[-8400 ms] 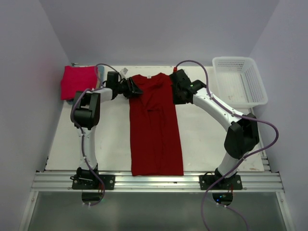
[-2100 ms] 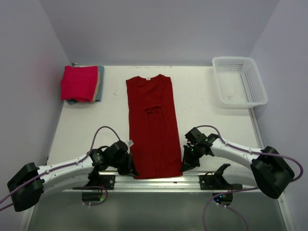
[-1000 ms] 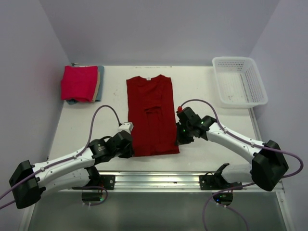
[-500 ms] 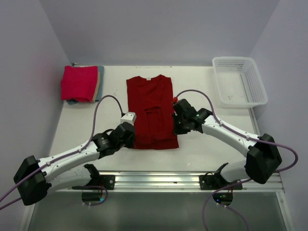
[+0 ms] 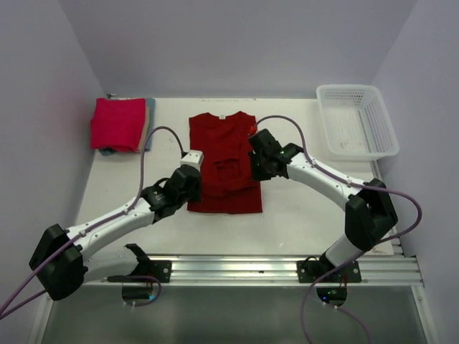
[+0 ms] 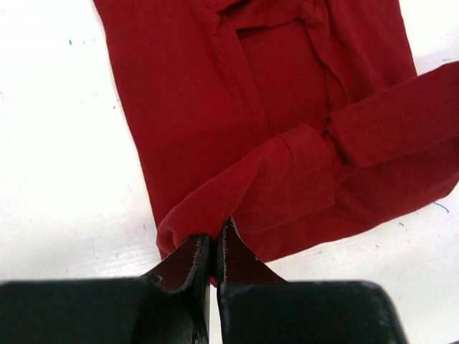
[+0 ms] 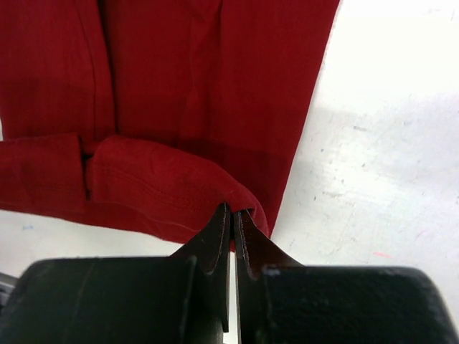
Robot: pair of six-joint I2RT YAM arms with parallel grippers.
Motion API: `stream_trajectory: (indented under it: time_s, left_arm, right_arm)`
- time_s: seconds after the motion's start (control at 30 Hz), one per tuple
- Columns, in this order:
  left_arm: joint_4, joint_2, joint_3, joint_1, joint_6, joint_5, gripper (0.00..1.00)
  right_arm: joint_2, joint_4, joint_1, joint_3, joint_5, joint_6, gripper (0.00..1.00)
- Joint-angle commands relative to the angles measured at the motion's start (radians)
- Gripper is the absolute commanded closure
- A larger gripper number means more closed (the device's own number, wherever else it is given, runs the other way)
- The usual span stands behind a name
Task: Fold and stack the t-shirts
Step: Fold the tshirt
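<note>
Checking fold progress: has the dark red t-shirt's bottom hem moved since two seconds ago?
Yes. The hem of the dark red t-shirt has been carried away from the near rail, toward its collar.

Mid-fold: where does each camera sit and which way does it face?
Top external: above and behind the bases, looking down on the table; left arm and right arm show.
Left wrist: on the left arm, looking down past its shut jaws at the crimson t-shirt.
Right wrist: on the right arm, likewise, jaws pinching cloth.
Shared: all three show that t-shirt.

White table [image 5: 301,215] enclosed by plain pale lilac walls [image 5: 237,43]
</note>
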Motion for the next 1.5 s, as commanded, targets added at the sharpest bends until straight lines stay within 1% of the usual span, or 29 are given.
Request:
stream_trajectory:
  time_s: [0.0, 0.07, 0.1, 0.13, 0.17, 0.2, 0.23, 0.27, 0.3, 0.33, 0.37, 0.4, 0.43, 0.47, 0.5, 0.53, 0.6, 0.73, 0.87, 0.97, 1.0, 1.07, 1.13, 1.2, 1.33, 1.47]
  left_arm:
    - [0.127, 0.067, 0.052, 0.044, 0.067, 0.009, 1.0]
    - [0.182, 0.134, 0.08, 0.089, 0.076, 0.047, 1.0]
    - [0.192, 0.162, 0.116, 0.145, 0.067, 0.064, 1.0]
    - [0.211, 0.191, 0.138, 0.173, 0.067, 0.09, 1.0]
    - [0.291, 0.269, 0.158, 0.207, 0.078, 0.119, 1.0]
    - [0.304, 0.326, 0.194, 0.262, 0.092, 0.118, 0.96]
    - [0.298, 0.389, 0.306, 0.288, 0.09, 0.098, 0.45]
    - [0.301, 0.523, 0.366, 0.319, 0.089, 0.09, 0.02]
    - [0.251, 0.591, 0.537, 0.38, 0.069, 0.139, 0.0]
    - [0.168, 0.653, 0.631, 0.411, 0.048, 0.144, 0.0]
    - [0.072, 0.713, 0.7, 0.434, 0.035, 0.147, 0.0]
    - [0.061, 0.706, 0.744, 0.452, 0.04, 0.157, 0.0]
    - [0.098, 0.686, 0.733, 0.453, 0.046, 0.165, 0.0]
    - [0.136, 0.61, 0.704, 0.453, 0.056, 0.174, 0.0]
    - [0.19, 0.566, 0.618, 0.454, 0.064, 0.202, 0.0]
    - [0.243, 0.502, 0.585, 0.454, 0.064, 0.208, 0.0]
    - [0.258, 0.46, 0.53, 0.454, 0.064, 0.236, 0.0]
    - [0.236, 0.419, 0.48, 0.454, 0.058, 0.286, 0.0]
    - [0.238, 0.379, 0.396, 0.454, 0.052, 0.32, 0.0]
    - [0.247, 0.357, 0.322, 0.454, 0.04, 0.323, 0.0]
    - [0.244, 0.353, 0.293, 0.454, 0.038, 0.352, 0.0]
    - [0.242, 0.328, 0.264, 0.454, 0.03, 0.394, 0.0]
    - [0.253, 0.298, 0.2, 0.454, 0.024, 0.421, 0.0]
    - [0.248, 0.252, 0.131, 0.454, 0.018, 0.441, 0.0]
    - [0.203, 0.176, 0.043, 0.454, 0.009, 0.467, 0.0]
    - [0.173, 0.08, -0.058, 0.454, 0.009, 0.503, 0.0]
  right_arm:
    - [0.055, 0.043, -0.03, 0.113, 0.049, -0.036, 1.0]
    - [0.132, 0.052, -0.06, 0.159, 0.06, -0.037, 1.0]
    - [0.161, 0.054, -0.072, 0.221, 0.071, -0.034, 1.0]
    - [0.234, 0.051, -0.097, 0.259, 0.092, -0.029, 1.0]
    - [0.273, 0.048, -0.111, 0.301, 0.111, -0.026, 1.0]
    - [0.325, 0.037, -0.123, 0.411, 0.15, -0.028, 0.74]
    - [0.374, 0.017, -0.141, 0.479, 0.172, -0.026, 0.6]
    - [0.484, -0.035, -0.149, 0.553, 0.19, -0.026, 0.45]
    - [0.535, -0.076, -0.154, 0.711, 0.238, -0.026, 0.15]
    - [0.578, -0.177, -0.163, 0.79, 0.253, -0.02, 0.07]
    - [0.624, -0.205, -0.165, 0.847, 0.266, -0.014, 0.04]
    - [0.615, -0.209, -0.168, 0.866, 0.281, -0.011, 0.01]
    - [0.589, -0.165, -0.168, 0.836, 0.283, -0.013, 0.01]
    - [0.515, -0.122, -0.168, 0.789, 0.283, -0.016, 0.01]
    - [0.47, -0.08, -0.168, 0.68, 0.281, -0.019, 0.01]
    - [0.435, -0.022, -0.168, 0.635, 0.286, -0.028, 0.01]
    - [0.361, 0.001, -0.169, 0.548, 0.292, -0.034, 0.01]
    - [0.27, 0.032, -0.168, 0.439, 0.275, -0.042, 0.01]
    - [0.201, 0.071, -0.172, 0.331, 0.218, -0.057, 0.03]
    - [0.18, 0.097, -0.209, 0.276, 0.068, -0.039, 0.07]
    - [0.174, 0.103, -0.217, 0.245, -0.013, -0.03, 0.09]
    - [0.145, 0.117, -0.234, 0.215, -0.064, -0.022, 0.12]
    - [0.123, 0.12, -0.243, 0.165, -0.137, -0.016, 0.12]
    - [0.086, 0.11, -0.244, 0.114, -0.165, -0.013, 0.14]
    - [0.023, 0.133, -0.244, 0.003, -0.246, 0.007, 0.16]
    - [-0.015, 0.161, -0.244, -0.092, -0.331, 0.036, 0.23]
